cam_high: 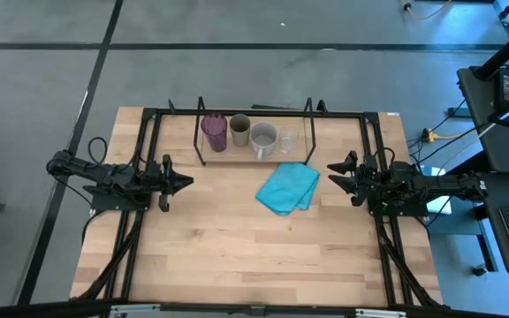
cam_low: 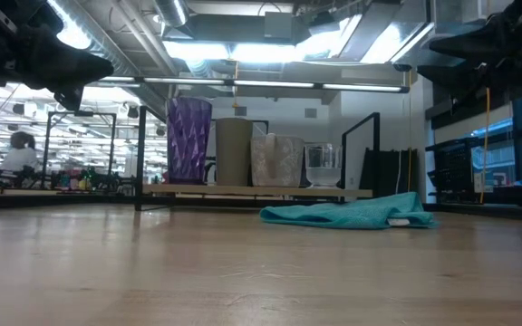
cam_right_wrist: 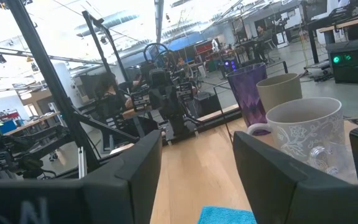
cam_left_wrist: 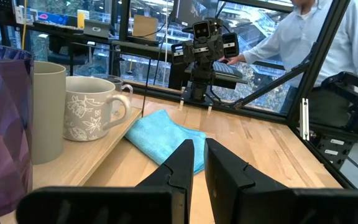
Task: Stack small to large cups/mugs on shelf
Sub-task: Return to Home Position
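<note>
Four cups stand in a row on the wooden base of the black wire shelf (cam_high: 203,162) at the table's far middle. From left to right they are the purple tumbler (cam_high: 212,131), the olive-green cup (cam_high: 239,130), the grey handled mug (cam_high: 264,138) and the small clear glass (cam_high: 287,141). The low view shows the same row: tumbler (cam_low: 189,140), cup (cam_low: 234,151), mug (cam_low: 275,160), glass (cam_low: 323,165). My left gripper (cam_high: 184,183) hovers left of the shelf, shut and empty, with a thin slit between its fingers (cam_left_wrist: 199,163). My right gripper (cam_high: 336,175) hovers right of the shelf, open and empty (cam_right_wrist: 197,162).
A folded turquoise cloth (cam_high: 288,187) lies on the table just in front of the shelf's right half and also shows in the low view (cam_low: 347,214). The black table frame (cam_high: 148,132) runs along the left, right and far sides. A person (cam_left_wrist: 328,37) stands beyond the table's right side.
</note>
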Robot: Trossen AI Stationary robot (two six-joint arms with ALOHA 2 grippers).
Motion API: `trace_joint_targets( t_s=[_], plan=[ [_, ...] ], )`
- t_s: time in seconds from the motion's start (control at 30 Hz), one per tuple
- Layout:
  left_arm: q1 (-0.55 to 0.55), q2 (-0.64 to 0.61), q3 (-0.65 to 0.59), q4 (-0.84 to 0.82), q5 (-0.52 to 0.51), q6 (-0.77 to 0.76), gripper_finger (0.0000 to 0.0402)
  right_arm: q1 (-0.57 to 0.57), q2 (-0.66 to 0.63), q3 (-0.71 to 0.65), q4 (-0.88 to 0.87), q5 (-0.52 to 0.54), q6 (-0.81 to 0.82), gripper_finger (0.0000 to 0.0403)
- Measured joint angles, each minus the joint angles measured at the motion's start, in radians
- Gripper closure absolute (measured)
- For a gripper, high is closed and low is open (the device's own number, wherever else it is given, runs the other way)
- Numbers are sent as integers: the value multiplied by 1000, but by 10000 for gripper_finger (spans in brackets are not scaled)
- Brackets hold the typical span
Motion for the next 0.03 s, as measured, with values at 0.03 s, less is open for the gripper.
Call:
trace_joint_targets(
  t_s=[0.03],
  plan=[
    [0, 0, 0, 0, 0, 0, 369, 0, 0, 0, 0, 0, 0, 202]
  ],
)
